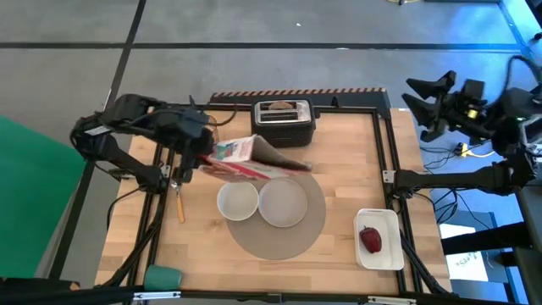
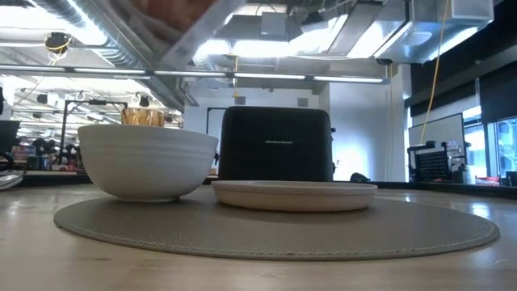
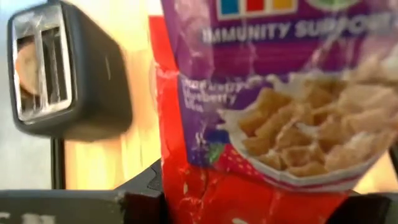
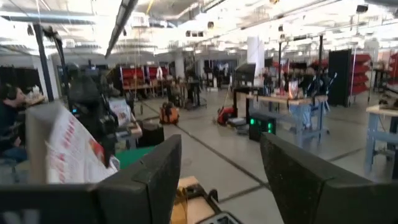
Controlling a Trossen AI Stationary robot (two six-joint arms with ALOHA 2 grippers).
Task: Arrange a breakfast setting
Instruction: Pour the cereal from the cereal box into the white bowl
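My left gripper [image 1: 206,151] is shut on a red and purple cereal box [image 1: 254,159], held above the table over the white bowl [image 1: 237,202]. The bowl and the small white plate [image 1: 283,203] stand on the round grey mat [image 1: 288,241]. The wooden-handled spoon [image 1: 179,203] lies on the table left of the mat. A bagel [image 1: 282,108] sits in the black toaster [image 1: 284,123]. The red fruit [image 1: 370,239] lies on the white tray [image 1: 385,219]. An amber tumbler [image 2: 144,117] shows behind the bowl. My right gripper [image 1: 417,106] is open, off the table's far right corner. My left gripper pinches the cereal box at its left end [image 3: 249,193] between its two fingers [image 3: 142,205]. The fingers come down at a tilt from the table's left, along the box's length. The box is lifted clear and reaches out toward the table's right, tilted, above the bowl and plate.
A teal cup [image 1: 163,277] lies at the near left edge. The toaster stands at the far edge, behind the mat. The tray lies at the near right. Bare wood shows left of the spoon and between the mat and the tray.
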